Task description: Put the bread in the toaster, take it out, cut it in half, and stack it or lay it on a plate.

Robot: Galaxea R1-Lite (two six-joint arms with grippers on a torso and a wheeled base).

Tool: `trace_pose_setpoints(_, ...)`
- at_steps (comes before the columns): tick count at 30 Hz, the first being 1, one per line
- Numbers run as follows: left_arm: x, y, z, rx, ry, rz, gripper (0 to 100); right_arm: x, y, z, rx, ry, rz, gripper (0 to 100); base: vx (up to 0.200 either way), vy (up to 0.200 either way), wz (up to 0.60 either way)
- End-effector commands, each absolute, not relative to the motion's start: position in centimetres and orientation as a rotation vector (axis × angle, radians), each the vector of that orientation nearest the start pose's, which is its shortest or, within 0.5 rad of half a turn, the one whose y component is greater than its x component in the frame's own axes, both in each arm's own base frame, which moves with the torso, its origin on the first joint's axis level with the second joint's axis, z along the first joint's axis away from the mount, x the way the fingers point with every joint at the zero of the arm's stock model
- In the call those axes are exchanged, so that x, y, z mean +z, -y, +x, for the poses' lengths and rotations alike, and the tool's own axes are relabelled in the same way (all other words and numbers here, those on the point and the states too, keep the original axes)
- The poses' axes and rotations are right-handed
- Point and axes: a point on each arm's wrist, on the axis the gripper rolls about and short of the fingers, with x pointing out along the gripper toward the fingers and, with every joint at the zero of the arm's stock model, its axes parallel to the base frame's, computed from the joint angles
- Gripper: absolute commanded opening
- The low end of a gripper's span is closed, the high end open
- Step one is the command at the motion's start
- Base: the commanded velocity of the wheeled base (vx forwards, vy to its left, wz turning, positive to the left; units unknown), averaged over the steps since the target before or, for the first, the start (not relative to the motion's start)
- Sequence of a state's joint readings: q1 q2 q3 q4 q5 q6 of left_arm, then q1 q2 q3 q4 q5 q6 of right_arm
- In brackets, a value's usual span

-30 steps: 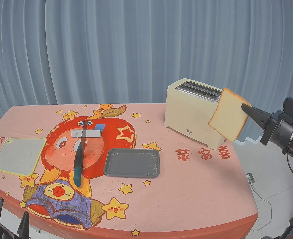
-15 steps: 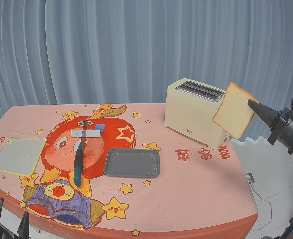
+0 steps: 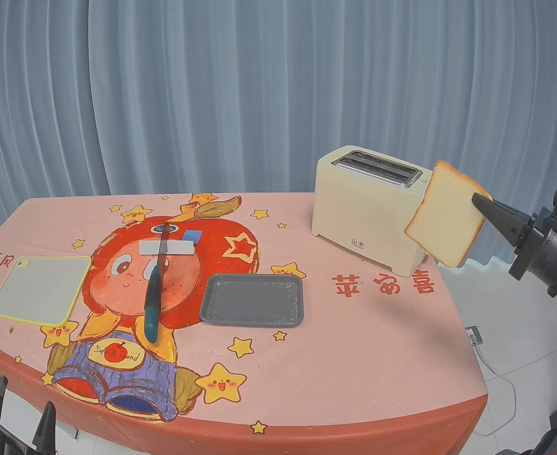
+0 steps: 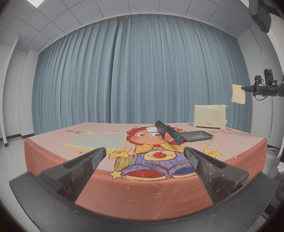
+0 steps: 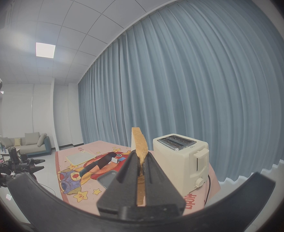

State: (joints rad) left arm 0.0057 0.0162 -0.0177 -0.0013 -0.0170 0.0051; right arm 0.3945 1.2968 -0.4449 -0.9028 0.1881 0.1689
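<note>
A slice of bread [image 3: 446,214] hangs tilted in the air just right of the cream toaster [image 3: 363,206], off the table's right edge. My right gripper [image 3: 477,198] is shut on the slice's right corner; in the right wrist view the bread [image 5: 139,142] stands edge-on between the fingers [image 5: 129,171], with the toaster [image 5: 180,161] beyond. Both toaster slots look empty. A grey plate [image 3: 253,299] lies mid-table. My left gripper [image 3: 20,409] is low, off the table's front left corner, open with nothing in it [image 4: 145,165].
A teal-handled knife [image 3: 153,292] rests on a small white stand left of the plate. A grey cutting board [image 3: 41,280] with a yellow rim lies at the table's left. A cable runs over the floor right of the table.
My right gripper has carried the bread up and a little to the right, away from the toaster's side. The head view has shifted slightly. The left gripper has moved a little at the same height.
</note>
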Motion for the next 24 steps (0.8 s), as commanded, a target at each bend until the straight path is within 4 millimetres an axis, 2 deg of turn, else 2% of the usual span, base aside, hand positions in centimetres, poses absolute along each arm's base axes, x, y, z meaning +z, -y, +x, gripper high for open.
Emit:
trace_pose_setpoints(1, 7.57, 0.05, -2.27, -0.012, 0.0, 0.006, 100, 21.06, -7.82, 17.63, 0.587, -0.005, 0.169, 0, 0.0, 0.0, 0.0)
trace_pose_setpoints(12, 7.57, 0.05, -2.27, -0.012, 0.0, 0.008, 100, 20.21, -8.01, 17.13, 0.597, -0.043, 0.166, 0, 0.0, 0.0, 0.0)
trace_pose_setpoints(24, 7.57, 0.05, -2.27, -0.011, 0.0, 0.006, 100, 20.14, -7.85, 16.7, 0.601, -0.041, 0.162, 0, 0.0, 0.0, 0.0)
